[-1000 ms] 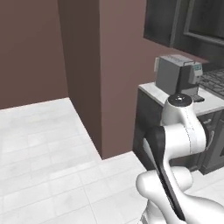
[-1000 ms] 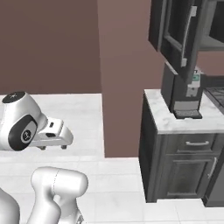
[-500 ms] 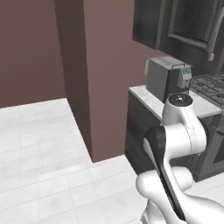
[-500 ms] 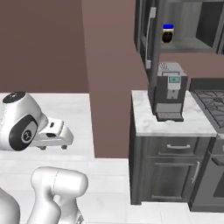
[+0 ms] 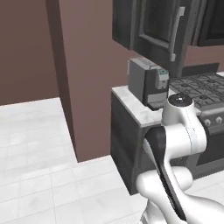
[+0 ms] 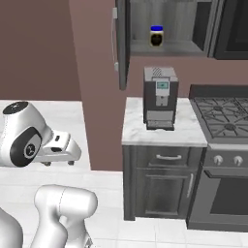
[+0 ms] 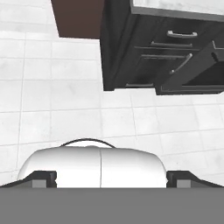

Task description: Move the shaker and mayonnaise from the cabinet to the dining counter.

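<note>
Gripper (image 7: 109, 178) jaws spread wide, empty, pointing at floor. Base has swung round since a sec ago: whole view shifted, cabinet (image 6: 121, 43) door open, mayonnaise (image 6: 156, 36) now visible on shelf above coffee machine (image 6: 160, 98). Shaker not spotted. Approach phase, no pick yet.

Looking like a home kitchen: dark wall cabinet (image 6: 160, 29) w/ door standing open and silver bar handle, coffee machine (image 6: 160, 99) sitting on a small marble worktop (image 6: 138, 131), gas stove (image 6: 220, 121) running alongside it, dark drawer unit (image 7: 175, 48) showing ahead of the hand, white tile floor (image 7: 65, 109) lying below it.
</note>
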Tool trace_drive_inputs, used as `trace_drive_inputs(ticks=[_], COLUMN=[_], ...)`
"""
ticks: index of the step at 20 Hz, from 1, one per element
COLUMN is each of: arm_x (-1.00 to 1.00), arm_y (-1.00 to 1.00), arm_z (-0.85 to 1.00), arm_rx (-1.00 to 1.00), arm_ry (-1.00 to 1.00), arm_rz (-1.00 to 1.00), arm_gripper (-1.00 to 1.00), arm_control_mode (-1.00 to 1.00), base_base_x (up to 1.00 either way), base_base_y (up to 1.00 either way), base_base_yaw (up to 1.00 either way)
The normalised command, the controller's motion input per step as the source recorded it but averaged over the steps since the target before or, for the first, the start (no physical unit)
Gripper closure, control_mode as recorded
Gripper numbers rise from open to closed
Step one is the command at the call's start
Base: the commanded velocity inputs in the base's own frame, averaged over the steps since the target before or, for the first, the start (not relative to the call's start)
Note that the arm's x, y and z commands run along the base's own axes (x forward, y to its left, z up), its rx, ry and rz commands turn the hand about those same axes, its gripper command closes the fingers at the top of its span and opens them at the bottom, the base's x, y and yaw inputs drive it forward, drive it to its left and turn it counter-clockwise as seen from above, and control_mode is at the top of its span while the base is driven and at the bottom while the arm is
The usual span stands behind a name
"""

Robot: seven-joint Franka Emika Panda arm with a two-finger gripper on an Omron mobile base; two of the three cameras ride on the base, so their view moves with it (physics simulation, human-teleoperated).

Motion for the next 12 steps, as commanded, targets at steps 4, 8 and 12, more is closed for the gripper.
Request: trace_drive_inputs(ticks=[4,8,12], arm_x=[0.00,0.00,0.00], arm_y=[0.00,0.00,0.00], arm_z=[0.00,0.00,0.00], arm_rx=[0.00,0.00,0.00], arm_ry=[0.00,0.00,0.00], arm_rz=[0.00,0.00,0.00], arm_gripper=[-1.00,-1.00,-1.00], arm_control_mode=[1.00,1.00,1.00], base_base_x=[-0.25,-0.08,0.00], base_base_y=[-0.79,-0.79,-0.76], base_base_yaw=[0.01,0.00,0.00])
